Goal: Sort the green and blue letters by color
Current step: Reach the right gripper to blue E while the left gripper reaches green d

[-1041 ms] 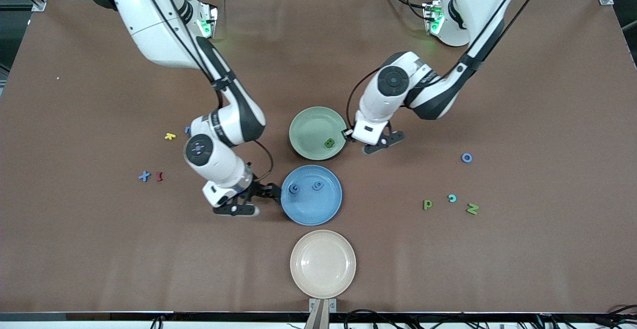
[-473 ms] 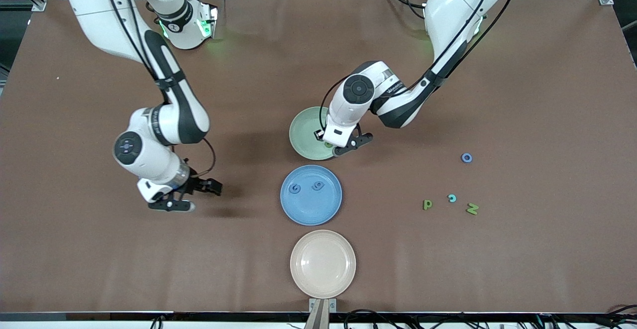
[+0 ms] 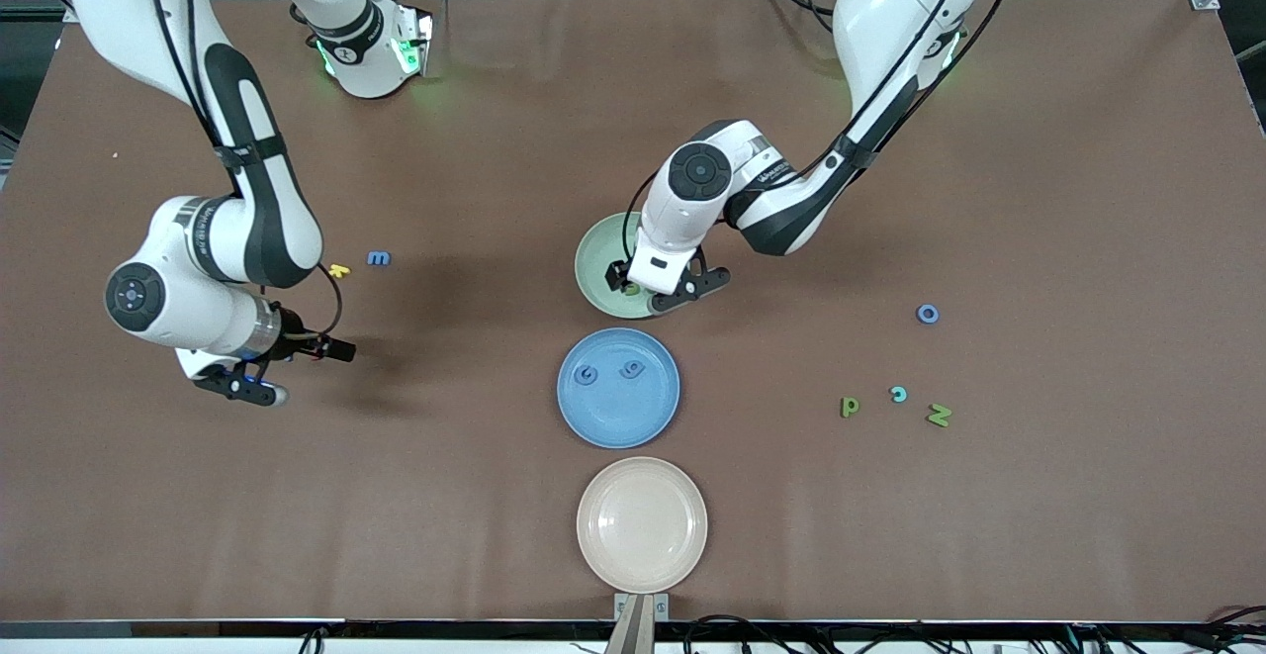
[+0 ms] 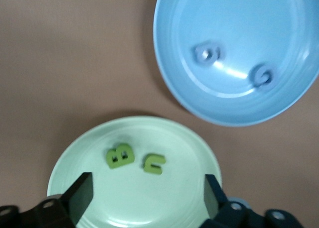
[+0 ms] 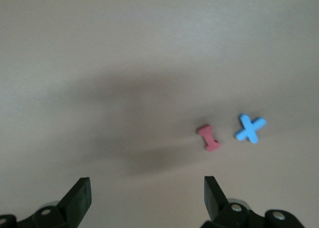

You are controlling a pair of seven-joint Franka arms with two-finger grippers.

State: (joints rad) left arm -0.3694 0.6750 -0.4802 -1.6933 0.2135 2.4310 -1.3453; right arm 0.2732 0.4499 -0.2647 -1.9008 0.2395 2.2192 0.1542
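**Two green letters are lying in the green plate**

The big brown table [image 3: 1039,189] is holding three plates in a row down its middle. The cream plate [image 3: 642,523] is sitting nearest the front camera. The blue plate [image 3: 618,388] is sitting next, and the green plate [image 3: 605,268] is sitting farthest.

The left arm is reaching over the green plate. The left gripper [image 3: 661,290] is hanging over it with its jaws spread wide, holding nothing. In the left wrist view, the green B [image 4: 120,156] and the green hook [image 4: 154,164] are lying side by side in the green plate, not touching.

The right arm is reaching toward its own end of the table. The right gripper [image 3: 259,375] is hanging over the bare table with its jaws spread wide, holding nothing. Its wrist view is showing the blue X [image 5: 250,128] lying just beside the red I [image 5: 209,138].

Two blue letters [image 3: 586,375] are resting in the blue plate. The blue m [image 3: 379,258] and a yellow letter [image 3: 339,270] are lying near each other on the table. Toward the left arm's end, the green p [image 3: 850,406], a teal letter [image 3: 898,394], the green N [image 3: 939,416] and a blue ring [image 3: 927,314] are lying on the table.
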